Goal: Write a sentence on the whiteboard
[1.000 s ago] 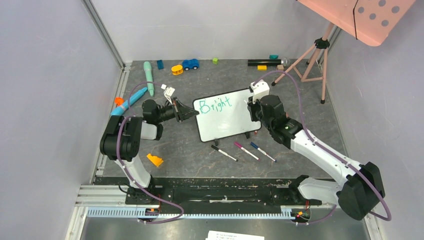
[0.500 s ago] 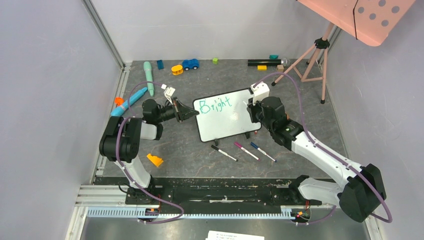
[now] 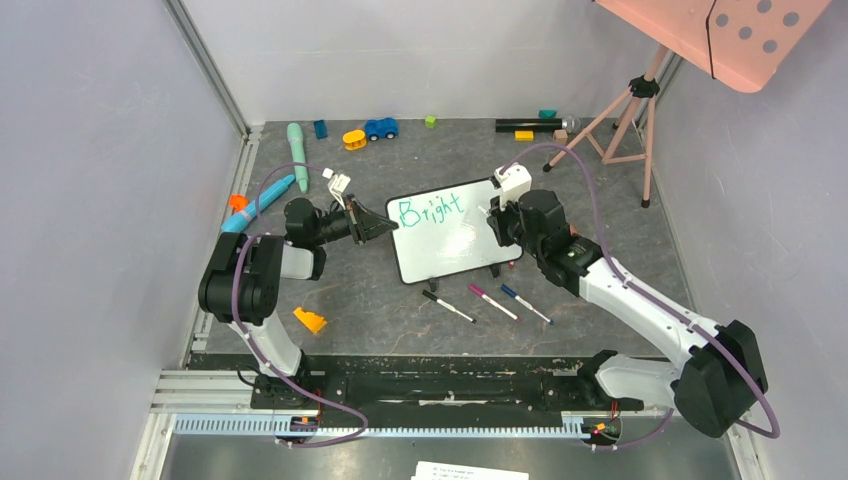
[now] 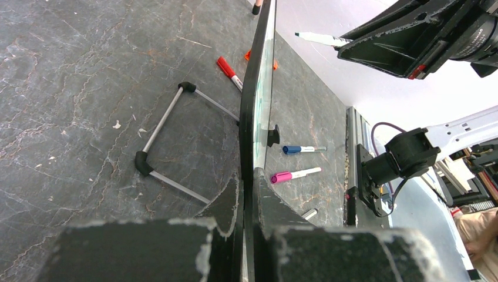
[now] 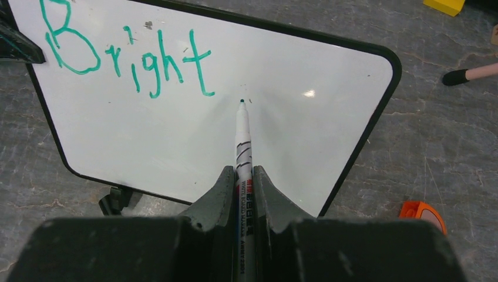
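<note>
From above, the whiteboard (image 3: 455,245) stands tilted on the grey surface (image 3: 400,320) at the centre of the frame. The teal writing (image 3: 430,210) "Bright" runs along its upper left. The left gripper (image 3: 385,228) is clamped on the board's left edge. The right gripper (image 3: 495,212) sits at the board's upper right with its jaws closed on a marker, which is too small to make out here. Three loose markers (image 3: 492,301) lie just below the board, and an orange piece (image 3: 310,320) lies at lower left.

In the left wrist view the whiteboard (image 4: 258,88) appears edge-on, rising from the bottom centre, pinched between the two fingers (image 4: 229,205). A wire stand (image 4: 170,135) props it from the left.

In the right wrist view the fingers (image 5: 220,188) at bottom centre squeeze the marker (image 5: 242,147). Its teal tip points at the bare white just right of and below the final "t". Whether the tip touches the board cannot be told.
</note>
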`<state>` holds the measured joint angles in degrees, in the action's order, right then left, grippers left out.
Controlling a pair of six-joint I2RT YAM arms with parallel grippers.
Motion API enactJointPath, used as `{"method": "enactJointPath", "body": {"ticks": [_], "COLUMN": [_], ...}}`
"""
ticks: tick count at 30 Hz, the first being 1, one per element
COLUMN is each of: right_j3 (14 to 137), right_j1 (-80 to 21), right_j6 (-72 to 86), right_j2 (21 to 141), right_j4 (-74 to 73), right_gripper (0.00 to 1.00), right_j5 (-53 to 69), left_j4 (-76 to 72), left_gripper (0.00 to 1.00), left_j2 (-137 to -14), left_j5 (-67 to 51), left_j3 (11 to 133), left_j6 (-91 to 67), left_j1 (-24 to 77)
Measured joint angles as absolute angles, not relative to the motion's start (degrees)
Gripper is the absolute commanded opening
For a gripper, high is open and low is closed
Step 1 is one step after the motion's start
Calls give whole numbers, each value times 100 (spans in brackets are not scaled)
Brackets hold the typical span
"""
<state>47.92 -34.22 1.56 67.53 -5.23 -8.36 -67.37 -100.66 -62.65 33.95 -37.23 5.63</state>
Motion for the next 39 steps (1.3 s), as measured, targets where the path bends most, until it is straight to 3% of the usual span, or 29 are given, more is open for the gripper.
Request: {"method": "enactJointPath", "body": {"ticks": [12,39], "right_j3": [5037,5430], "right_j1": [-3422,-3422], "right_j6": [141,141], "right_j2": [7037,7682], "right_j4": [-530,-526], "right_gripper": [0,0], "right_j5": [-189,-333], "left_j4": [-6737,-6724], "left_gripper": [2,2], "left_j2": [-10066,-10066], "left_j5": [-6265,-6261], "left_j3": [3398,3400], "left_j6": [-3723,-3721], "left_j1": [563,565]}}
